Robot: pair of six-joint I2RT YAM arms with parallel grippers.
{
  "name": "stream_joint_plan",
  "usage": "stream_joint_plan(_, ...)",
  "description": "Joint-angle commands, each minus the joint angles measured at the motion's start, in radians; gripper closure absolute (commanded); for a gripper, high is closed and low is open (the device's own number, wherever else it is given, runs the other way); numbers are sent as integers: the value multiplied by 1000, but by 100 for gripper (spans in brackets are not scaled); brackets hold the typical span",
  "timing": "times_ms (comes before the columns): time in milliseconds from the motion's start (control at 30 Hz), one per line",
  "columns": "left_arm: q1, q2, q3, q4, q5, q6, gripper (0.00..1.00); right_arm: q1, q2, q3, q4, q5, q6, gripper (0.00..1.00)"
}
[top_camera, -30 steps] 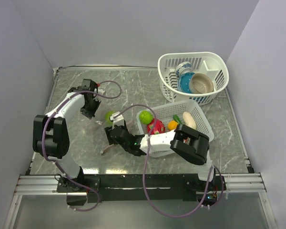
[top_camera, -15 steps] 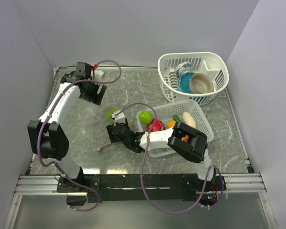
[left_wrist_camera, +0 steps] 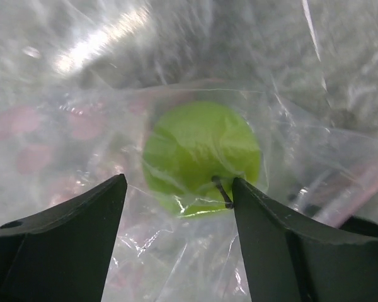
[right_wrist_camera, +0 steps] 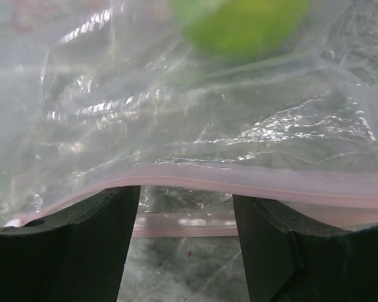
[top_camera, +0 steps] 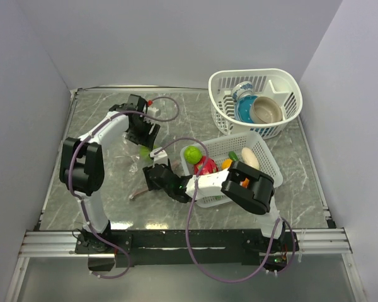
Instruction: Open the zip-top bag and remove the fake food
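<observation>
Zip-top bag [right_wrist_camera: 176, 113], clear soft plastic with a pinkish-red zip strip [right_wrist_camera: 252, 182], is lying crumpled on the grey marbled table [top_camera: 302, 189], just left of the white slotted rectangular basket [top_camera: 268, 165] and between my two grippers.

That basket is sitting near the table's middle. It is holding most of the fake food: a green ball [top_camera: 191, 153], a red piece [top_camera: 206, 167], an orange piece [top_camera: 227, 165], a cream oblong [top_camera: 251, 158] and a green vegetable [top_camera: 232, 155]. The white rounded basket [top_camera: 283, 80] is sitting behind it at the far right, carrying a blue-patterned cup [top_camera: 242, 94] and a tan bowl [top_camera: 266, 110].

My left gripper [left_wrist_camera: 176, 201] is pointing down at the bag's far end. Its jaws are standing spread and gripping nothing that I can see.

My right gripper [right_wrist_camera: 184, 195] is lying low at the bag's near end, by the mouth. Its jaws are standing spread too, and the zip strip is running across just past the fingertips [right_wrist_camera: 69, 245]. I cannot tell whether the plastic is touching them.

One green plastic ball [left_wrist_camera: 201, 157] is sitting inside the bag, under the film. In the left wrist view it is showing straight ahead between my left fingers. In the right wrist view it is showing at the top edge, well past the strip.
</observation>
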Motion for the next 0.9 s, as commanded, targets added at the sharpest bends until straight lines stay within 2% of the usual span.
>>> stream_joint_plan(0, 5, 0, -62, 108, -120, 14, 27, 0, -35, 0, 4, 7, 17, 33)
stream_joint_plan(167, 2, 18, -111, 134, -99, 10, 31, 2, -28, 23, -13, 12, 18, 33)
stream_joint_plan(367, -10, 82, -160, 180, -114, 17, 34, 0, -18, 54, -21, 32, 0, 19)
stream_joint_plan(500, -12, 119, -146, 181, -103, 23, 34, -1, -6, 80, -24, 35, -9, 17)
stream_joint_plan(700, -10, 226, -58, 160, -102, 22, 30, 0, 9, 112, -21, 27, -19, 16)
stream_joint_plan(867, -12, 257, -65, 152, -77, 17, 23, 0, 17, 117, -18, 32, -19, 15)
